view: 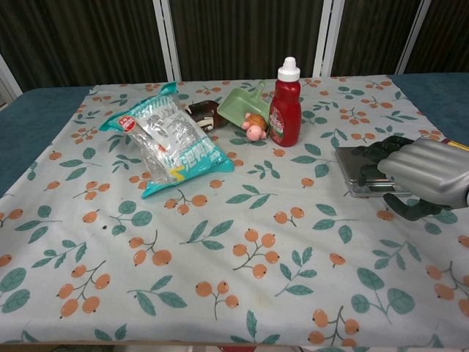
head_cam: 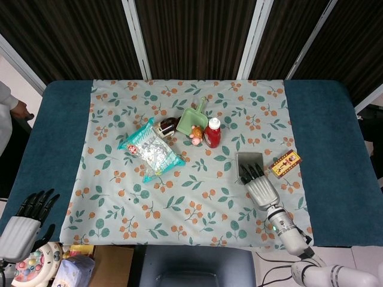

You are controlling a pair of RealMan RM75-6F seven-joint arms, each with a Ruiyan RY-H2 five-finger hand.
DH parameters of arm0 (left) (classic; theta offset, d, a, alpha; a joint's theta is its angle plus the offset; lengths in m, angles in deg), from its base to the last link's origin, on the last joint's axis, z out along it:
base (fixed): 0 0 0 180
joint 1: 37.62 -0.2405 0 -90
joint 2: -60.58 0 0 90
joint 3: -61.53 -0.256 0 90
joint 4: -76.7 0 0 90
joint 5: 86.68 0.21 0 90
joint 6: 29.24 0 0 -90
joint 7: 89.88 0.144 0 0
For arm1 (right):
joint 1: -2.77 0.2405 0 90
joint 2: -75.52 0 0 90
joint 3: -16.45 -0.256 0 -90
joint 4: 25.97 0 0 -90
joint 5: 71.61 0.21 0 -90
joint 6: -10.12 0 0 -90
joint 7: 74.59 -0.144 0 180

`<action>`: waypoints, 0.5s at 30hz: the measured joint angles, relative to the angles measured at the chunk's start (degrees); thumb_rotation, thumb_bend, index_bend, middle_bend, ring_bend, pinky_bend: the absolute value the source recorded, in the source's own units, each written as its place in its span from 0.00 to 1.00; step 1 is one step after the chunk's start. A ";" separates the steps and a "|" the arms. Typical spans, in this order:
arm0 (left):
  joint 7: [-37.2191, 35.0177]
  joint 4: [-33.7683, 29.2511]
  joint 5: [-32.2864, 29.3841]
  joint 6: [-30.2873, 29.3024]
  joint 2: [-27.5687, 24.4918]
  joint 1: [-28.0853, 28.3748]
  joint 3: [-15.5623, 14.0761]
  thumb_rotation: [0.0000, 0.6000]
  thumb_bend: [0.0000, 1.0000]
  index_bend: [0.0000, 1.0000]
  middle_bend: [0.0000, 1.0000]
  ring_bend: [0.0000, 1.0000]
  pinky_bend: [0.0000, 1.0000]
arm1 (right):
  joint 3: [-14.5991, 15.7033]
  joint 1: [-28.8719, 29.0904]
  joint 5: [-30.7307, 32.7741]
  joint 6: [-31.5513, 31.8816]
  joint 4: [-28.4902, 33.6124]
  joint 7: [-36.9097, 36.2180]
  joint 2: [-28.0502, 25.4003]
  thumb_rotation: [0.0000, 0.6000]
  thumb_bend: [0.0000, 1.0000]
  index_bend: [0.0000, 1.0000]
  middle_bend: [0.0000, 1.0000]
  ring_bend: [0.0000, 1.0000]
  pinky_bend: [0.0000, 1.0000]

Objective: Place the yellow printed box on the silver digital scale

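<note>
The yellow printed box [head_cam: 285,164] lay right of centre in the head view, just right of the silver digital scale [head_cam: 249,164], near the floral cloth's [head_cam: 179,197] right edge. Your right hand [head_cam: 260,186] was down over the scale's near edge, fingers curled over it. Your left hand [head_cam: 24,218] sat empty at lower left, off the table.

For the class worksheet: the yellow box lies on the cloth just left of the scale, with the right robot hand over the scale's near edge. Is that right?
One slip: the yellow box lies just right of the scale, as the head view shows. It is on the cloth, and the right robot hand is over the scale's near edge.
</note>
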 measured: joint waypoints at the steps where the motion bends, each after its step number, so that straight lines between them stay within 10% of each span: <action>1: 0.00 -0.05 -0.15 0.10 -0.06 0.01 0.02 1.00 0.45 0.00 0.00 0.00 0.12 | 0.05 0.10 0.23 -0.01 0.05 0.11 0.02 1.00 0.72 0.39 0.00 0.00 0.00; 15: 0.20 -0.17 -0.04 0.14 -0.21 -0.07 -0.12 1.00 0.45 0.00 0.00 0.00 0.12 | 1.28 1.26 2.46 0.45 0.47 2.19 0.47 1.00 0.72 0.38 0.00 0.00 0.00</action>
